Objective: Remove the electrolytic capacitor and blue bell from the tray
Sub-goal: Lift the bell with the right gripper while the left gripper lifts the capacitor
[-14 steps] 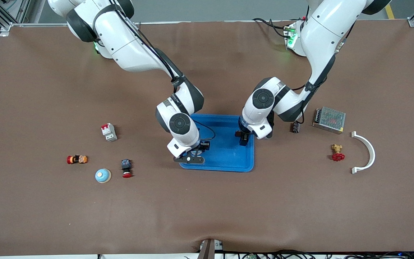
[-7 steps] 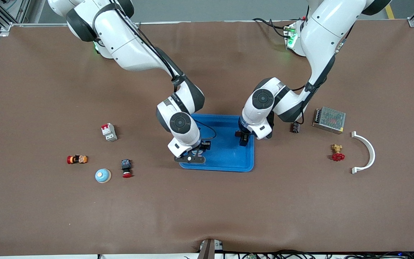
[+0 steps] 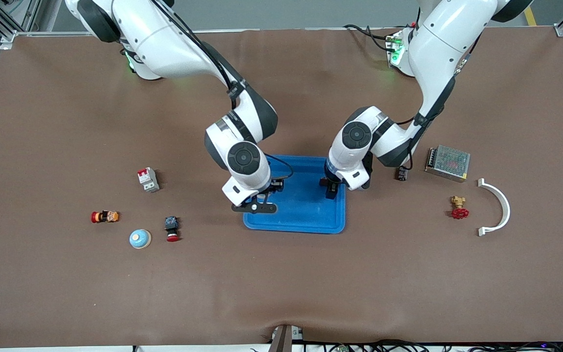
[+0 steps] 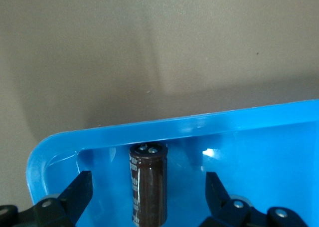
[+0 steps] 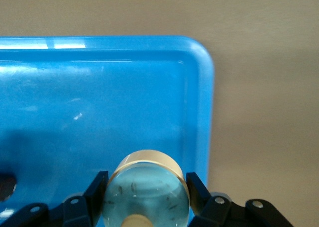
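front view: blue tray (image 3: 306, 222) at centre of frame, both arms reaching down into it. right gripper (image 3: 258, 199) over the tray's end toward the right arm, middle-left of frame, closed on a small pale-blue bell (image 3: 260, 198), only a sliver showing between the pads. left gripper (image 3: 330, 188) over the tray's other end, just right of centre; capacitor hidden under it here

left wrist view: electrolytic capacitor (image 4: 148, 183) at lower centre of frame, dark brown can lying in the tray close to its rim (image 4: 189, 124), terminal end toward the rim, long axis running up the frame, i.e. across the line joining the two fingers. fingers (image 4: 75, 194) spread wide, one either side of the can, neither touching. can sits about midway between the finger at lower left and the one at lower right, so roughly centred in the gap. judged: closing should meet the round sides, not the ends

right wrist view: bell filling lower centre of frame, clamped between both pads (image 5: 97, 189), over the tray's corner (image 5: 202, 57) at upper right. judged: lifted clear or nearly so, capacitor not yet gripped
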### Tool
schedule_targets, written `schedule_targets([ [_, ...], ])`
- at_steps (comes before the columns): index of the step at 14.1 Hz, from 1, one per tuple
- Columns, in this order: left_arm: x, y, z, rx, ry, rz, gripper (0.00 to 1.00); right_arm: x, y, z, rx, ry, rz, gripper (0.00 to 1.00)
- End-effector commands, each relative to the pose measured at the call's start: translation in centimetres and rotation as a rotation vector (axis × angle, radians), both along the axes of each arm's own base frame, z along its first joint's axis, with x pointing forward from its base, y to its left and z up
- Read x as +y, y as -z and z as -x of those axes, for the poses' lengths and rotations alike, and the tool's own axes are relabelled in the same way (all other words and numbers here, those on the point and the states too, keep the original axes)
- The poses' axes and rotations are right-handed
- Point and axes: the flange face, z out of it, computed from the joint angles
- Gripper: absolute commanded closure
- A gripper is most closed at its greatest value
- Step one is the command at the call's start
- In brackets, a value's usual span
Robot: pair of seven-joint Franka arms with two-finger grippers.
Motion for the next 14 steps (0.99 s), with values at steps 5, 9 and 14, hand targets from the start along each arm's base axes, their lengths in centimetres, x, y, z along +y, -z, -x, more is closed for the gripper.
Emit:
schedule_targets([
  [5, -0.6, 0.4, -0.5, -0.015, -0.011, -0.022, 0.41, -14.0, -11.1, -4.8, 0.128, -0.170, -0.064, 0.49],
  [9, -0.6, -0.4, -1.4, -0.030, -0.020, -0.047, 1.00, -24.5, -15.3, -7.1, 0.168, -0.317, -0.110, 0.49],
  [14, -0.8, -0.4, -1.3, -0.032, -0.013, -0.051, 1.00, -35.1, -17.1, -8.2, 0.156, -0.486, -0.171, 0.49],
])
